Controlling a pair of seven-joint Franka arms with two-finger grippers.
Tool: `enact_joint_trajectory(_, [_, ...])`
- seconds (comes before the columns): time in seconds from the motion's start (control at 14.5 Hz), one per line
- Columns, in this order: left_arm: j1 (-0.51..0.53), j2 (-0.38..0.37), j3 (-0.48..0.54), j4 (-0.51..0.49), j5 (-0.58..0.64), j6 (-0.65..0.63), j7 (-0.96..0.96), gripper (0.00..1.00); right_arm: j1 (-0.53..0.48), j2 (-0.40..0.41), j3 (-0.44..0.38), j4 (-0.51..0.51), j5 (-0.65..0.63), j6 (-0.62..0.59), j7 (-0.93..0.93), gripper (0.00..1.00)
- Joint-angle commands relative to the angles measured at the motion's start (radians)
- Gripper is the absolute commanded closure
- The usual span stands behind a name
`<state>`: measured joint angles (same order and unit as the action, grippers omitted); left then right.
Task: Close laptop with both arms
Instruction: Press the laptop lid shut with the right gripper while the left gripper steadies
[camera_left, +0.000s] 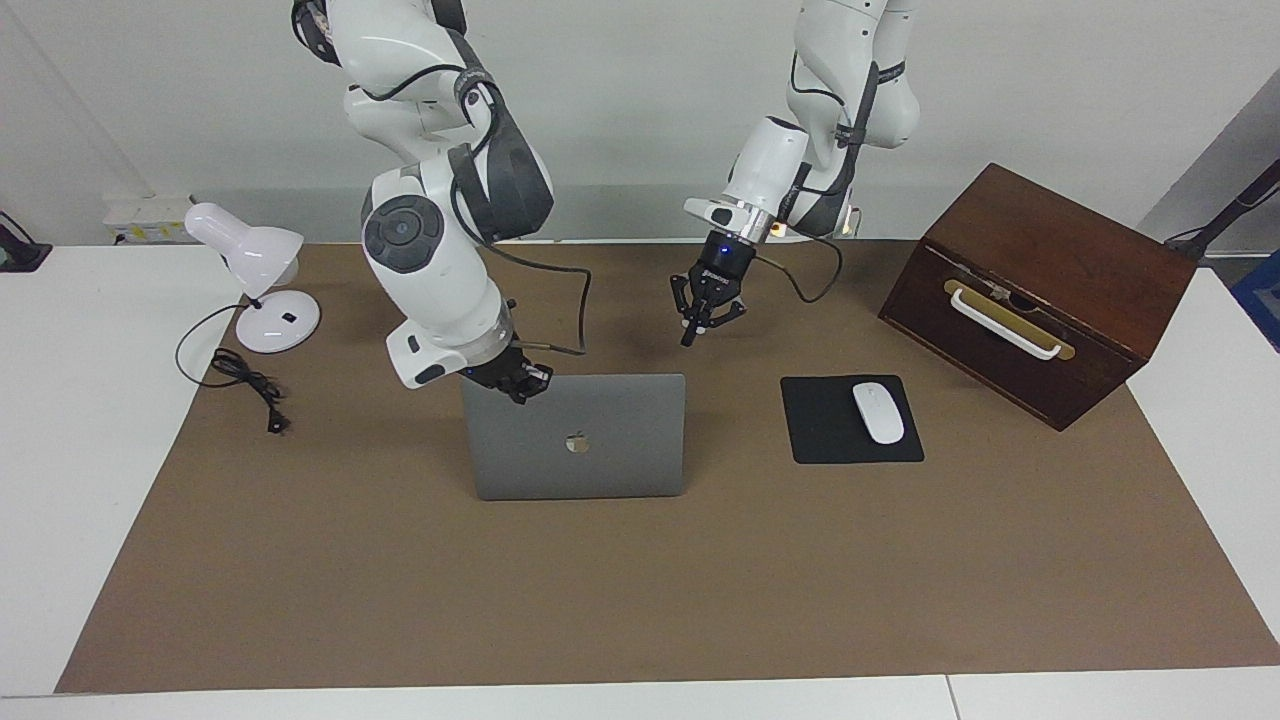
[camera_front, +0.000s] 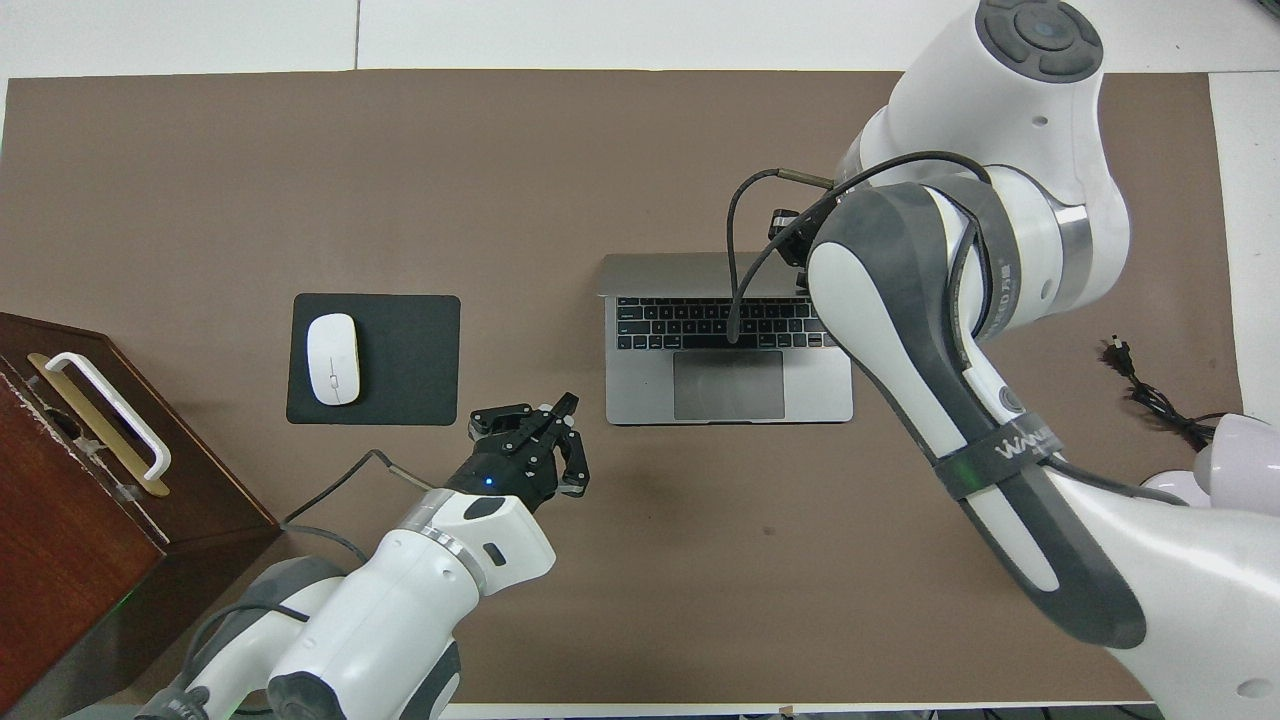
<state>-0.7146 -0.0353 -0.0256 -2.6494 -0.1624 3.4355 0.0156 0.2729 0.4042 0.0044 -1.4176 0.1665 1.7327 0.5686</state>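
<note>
The laptop (camera_left: 577, 436) stands open in the middle of the brown mat (camera_left: 640, 600) that covers the counter (camera_left: 80, 450), with its lid upright and the apple logo turned away from the robots; in the overhead view its keyboard and trackpad are visible. The right tool (camera_left: 519, 388) is at the top edge of the lid, at the corner toward the right arm's end of the counter, and its fingertips are together; whether it really touches the lid I cannot tell. The left tool (camera_left: 690, 335) hangs in the air over the mat, beside the laptop on the side of the left arm, with its fingertips together and nothing between them. The black mouse pad (camera_left: 850, 420) lies toward the left arm's end, and the white mouse (camera_left: 877, 412) rests on it. The wooden box (camera_left: 1040, 290) with a white handle stands tilted near that end; what is in it cannot be seen. The white desk lamp (camera_left: 255, 280) stands at the right arm's end, its black cable (camera_left: 245, 385) lying on the counter and mat.
</note>
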Motion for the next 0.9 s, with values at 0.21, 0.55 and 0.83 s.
enact_joint_trajectory(0.21, [-0.048, 0.118, 0.016, 0.043, -0.017, 0.068, 0.024, 1.0, -0.027, -0.011, 0.008, -0.036, 0.093, -0.015, -0.001, 1.0])
enact_joint_trajectory(0.55, [-0.058, 0.214, 0.016, 0.11, -0.014, 0.068, 0.026, 1.0, -0.04, -0.027, 0.008, -0.102, 0.096, 0.004, 0.017, 1.0])
enact_joint_trajectory(0.83, [-0.063, 0.248, 0.018, 0.121, -0.006, 0.068, 0.032, 1.0, -0.041, -0.025, 0.008, -0.125, 0.097, 0.031, 0.02, 1.0])
